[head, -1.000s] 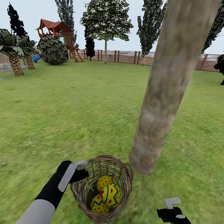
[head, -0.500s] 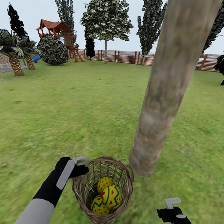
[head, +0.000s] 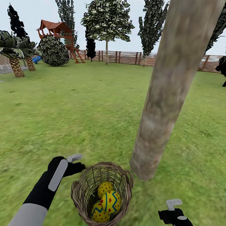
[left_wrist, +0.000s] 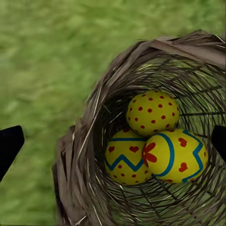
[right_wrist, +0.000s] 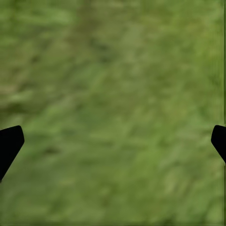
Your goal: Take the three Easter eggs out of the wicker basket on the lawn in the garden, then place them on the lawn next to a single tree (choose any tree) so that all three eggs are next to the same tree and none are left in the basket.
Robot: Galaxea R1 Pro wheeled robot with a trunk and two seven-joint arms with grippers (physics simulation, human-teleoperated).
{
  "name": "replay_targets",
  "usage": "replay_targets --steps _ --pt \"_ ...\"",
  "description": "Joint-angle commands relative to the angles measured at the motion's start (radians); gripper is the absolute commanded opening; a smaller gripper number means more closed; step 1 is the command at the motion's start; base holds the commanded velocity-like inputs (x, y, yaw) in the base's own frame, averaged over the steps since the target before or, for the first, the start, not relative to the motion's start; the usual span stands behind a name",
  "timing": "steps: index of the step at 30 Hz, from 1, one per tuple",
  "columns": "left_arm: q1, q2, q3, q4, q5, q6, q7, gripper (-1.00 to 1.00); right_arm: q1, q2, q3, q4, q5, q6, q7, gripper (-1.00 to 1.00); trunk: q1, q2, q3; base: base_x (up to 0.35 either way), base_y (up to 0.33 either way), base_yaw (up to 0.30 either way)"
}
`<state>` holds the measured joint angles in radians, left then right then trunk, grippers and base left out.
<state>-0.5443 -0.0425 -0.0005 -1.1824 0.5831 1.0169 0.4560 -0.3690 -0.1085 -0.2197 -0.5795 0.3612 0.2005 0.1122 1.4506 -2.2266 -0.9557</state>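
Left wrist view: left tool (left_wrist: 113, 141) spread wide, empty; Easter eggs (left_wrist: 153, 139) in wicker basket (left_wrist: 82, 155).

wicker basket (head: 102, 195) mouth lying open above the eggs (head: 107, 202); tree (head: 167, 96) standing close, by its far-right side.

Small round brown woven wicker basket (head: 102, 195) sitting on wide green grass lawn (head: 76, 107), just left of thick pale mottled tree trunk (head: 167, 92) base. Three yellow dotted, zigzag-banded Easter eggs (left_wrist: 153, 139) lying inside basket, touching. Left black gripper (head: 78, 161) hovering beside basket's left rim. Right black gripper (head: 172, 209) hanging over grass, right of basket. Brown slatted wooden fence (head: 129, 57) standing far behind.
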Motion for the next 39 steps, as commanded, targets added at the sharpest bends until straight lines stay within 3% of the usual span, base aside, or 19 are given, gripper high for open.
replay_targets --steps 1,3,4,6,9,11,22,27,30,32,34,39 --pt "0.0 0.005 0.017 0.0 0.021 0.002 0.01 1.0 0.0 -0.001 -0.006 -0.005 0.006 0.005 0.009 1.0 -0.004 0.007 0.002 0.0 0.0 0.0" --pt "0.002 0.017 0.076 0.005 0.03 0.002 0.011 1.0 -0.001 -0.002 -0.008 -0.012 0.002 0.006 0.01 1.0 -0.012 0.021 0.009 0.0 0.0 0.0" --pt "0.004 0.04 0.109 0.013 0.032 0.002 0.012 1.0 0.0 -0.002 -0.011 -0.015 0.001 0.006 0.01 1.0 -0.016 0.028 0.012 0.0 0.0 0.0" --pt "0.005 0.076 0.123 0.043 0.032 0.002 0.012 1.0 -0.001 -0.002 -0.012 -0.019 0.001 0.005 0.009 1.0 -0.023 0.042 0.018 0.0 0.0 0.0" --pt "0.004 0.099 0.128 0.106 0.031 -0.001 0.012 1.0 0.0 -0.001 -0.013 -0.042 0.0 0.008 0.009 1.0 -0.035 0.063 0.027 0.0 0.0 0.0" --pt "0.004 0.118 0.128 0.115 0.031 0.0 0.012 1.0 -0.001 0.001 -0.014 -0.1 -0.001 0.062 0.009 1.0 -0.042 0.077 0.034 0.0 0.0 0.0" --pt "0.004 0.121 0.125 0.12 0.031 -0.001 0.011 1.0 0.0 0.003 -0.01 -0.376 0.0 0.45 0.009 1.0 -0.085 0.154 0.068 0.0 0.0 0.0" --pt "0.004 0.12 0.123 0.119 0.032 0.0 0.009 1.0 0.002 0.005 -0.006 -0.527 0.008 0.538 0.009 1.0 -0.104 0.189 0.084 0.0 0.0 0.01" --pt "0.004 0.118 0.122 0.118 0.032 0.0 0.008 1.0 0.002 0.007 0.002 -0.568 0.007 0.614 0.01 1.0 -0.111 0.203 0.09 0.0 0.0 0.184" --pt "0.004 0.118 0.124 0.117 0.032 0.0 0.008 1.0 0.002 0.008 0.026 -0.578 0.005 0.686 0.011 1.0 -0.111 0.203 0.09 0.0 0.0 0.262" --pt "0.004 0.118 0.125 0.117 0.032 0.0 0.007 1.0 0.002 0.009 0.107 -0.589 0.002 0.766 0.012 1.0 -0.111 0.203 0.09 0.0 0.0 0.285" --pt "0.004 0.118 0.126 0.118 0.033 -0.001 0.007 1.0 0.005 0.012 0.158 -0.591 0.001 0.79 0.012 1.0 -0.111 0.203 0.09 0.0 0.0 0.29"
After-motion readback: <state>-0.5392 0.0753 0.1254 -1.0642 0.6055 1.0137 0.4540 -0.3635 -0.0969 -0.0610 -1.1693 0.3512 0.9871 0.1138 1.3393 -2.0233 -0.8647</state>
